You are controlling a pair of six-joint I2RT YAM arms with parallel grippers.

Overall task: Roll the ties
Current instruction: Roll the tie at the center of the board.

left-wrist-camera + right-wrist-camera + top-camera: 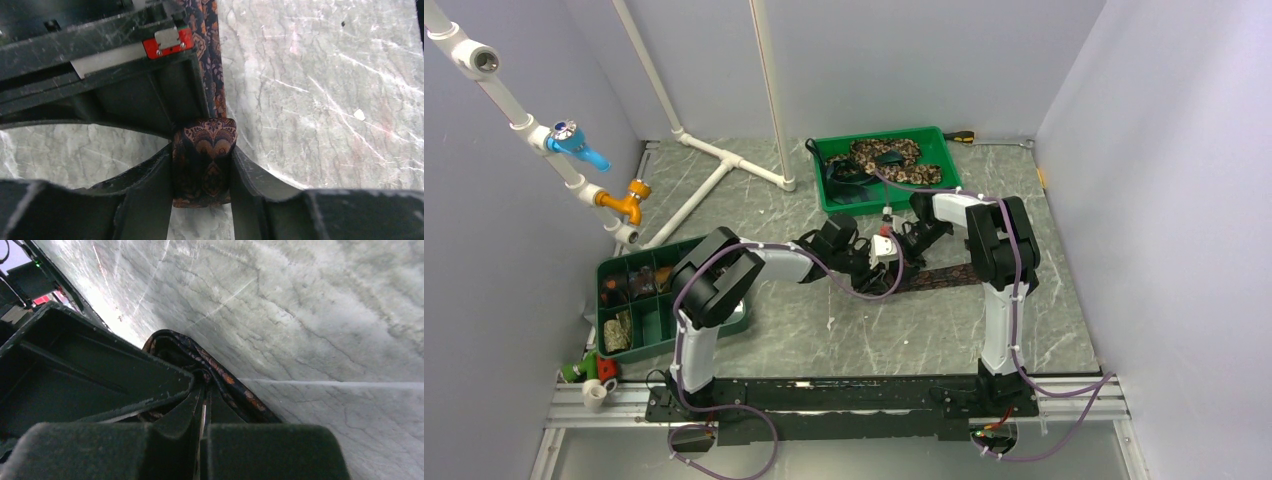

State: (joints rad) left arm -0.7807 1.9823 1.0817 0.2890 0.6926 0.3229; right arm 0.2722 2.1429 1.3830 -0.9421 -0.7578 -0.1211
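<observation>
A dark brown patterned tie (944, 274) lies flat on the marble table, running right from where the two grippers meet. My left gripper (876, 264) is shut on the rolled end of this tie (205, 165), which sits between its fingers (150, 185); the unrolled strip (212, 65) runs away from it. My right gripper (896, 246) is right against the left one, and its jaws are almost closed (202, 387) with a fold of the tie (220, 372) pinched at their tips. More ties (886, 155), tan-and-brown mottled, lie in the back tray.
A green tray (944, 135) stands at the back centre. A green compartment bin (609, 270) with rolled items stands at the left, beside the left arm's elbow. White pipes (724, 165) cross the back left. The right gripper's body (100, 50) fills the left wrist view's upper left.
</observation>
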